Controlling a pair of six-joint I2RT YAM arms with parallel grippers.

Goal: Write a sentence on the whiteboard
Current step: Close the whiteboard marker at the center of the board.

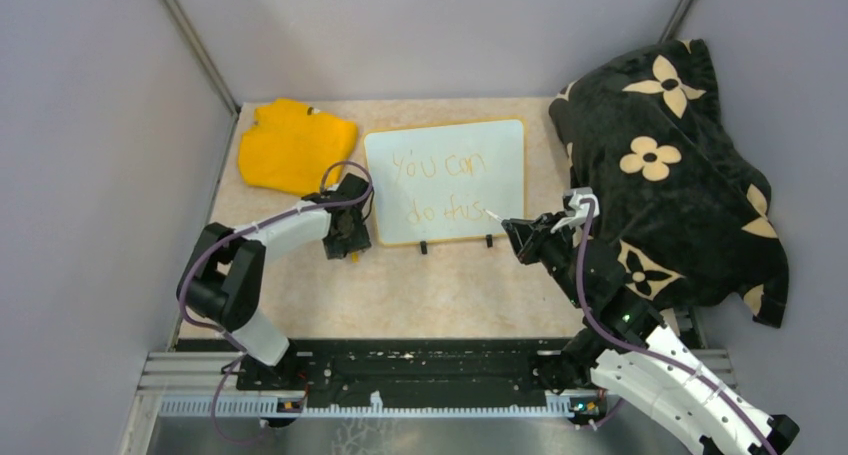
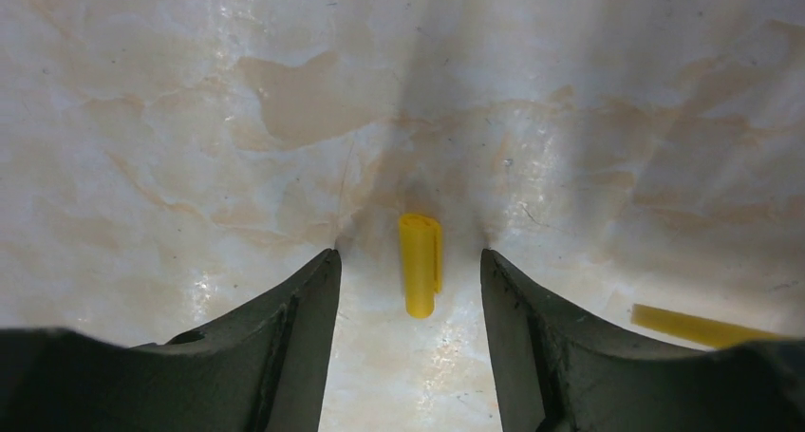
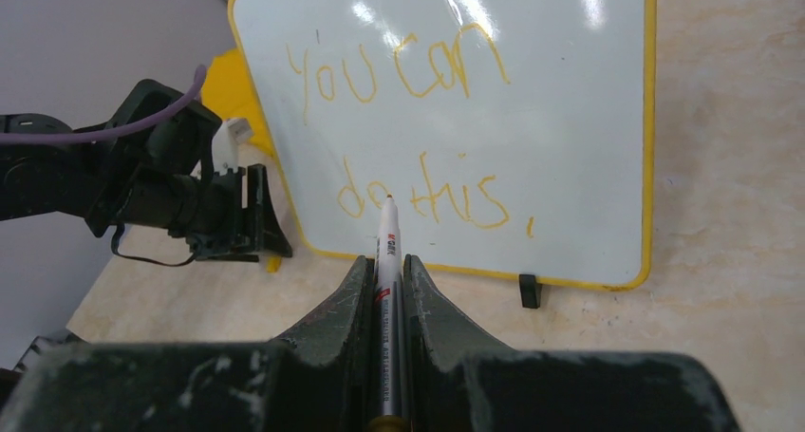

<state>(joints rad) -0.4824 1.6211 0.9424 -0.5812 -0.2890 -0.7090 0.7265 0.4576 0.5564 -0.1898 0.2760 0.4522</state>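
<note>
The whiteboard (image 1: 445,180) (image 3: 532,119) stands on the table, its yellow rim (image 2: 698,328) just visible in the left wrist view. The sentence (image 1: 440,187) (image 3: 408,138) reads "you can do this" in two yellow-orange lines. My right gripper (image 1: 520,237) (image 3: 387,259) is shut on a white marker (image 3: 387,237) by the board's lower right corner. The marker's tip (image 1: 490,213) points at the board near "this". My left gripper (image 1: 345,237) (image 2: 409,253) is open and low over the table beside the board's lower left corner. A small yellow marker cap (image 2: 421,264) lies between its fingers, touching neither.
A yellow cloth (image 1: 295,145) lies at the back left. A black blanket with cream flowers (image 1: 670,165) is heaped along the right side, close behind my right arm. Two small black feet (image 1: 424,246) (image 3: 531,290) stick out from the board's near edge. Grey walls close in the table.
</note>
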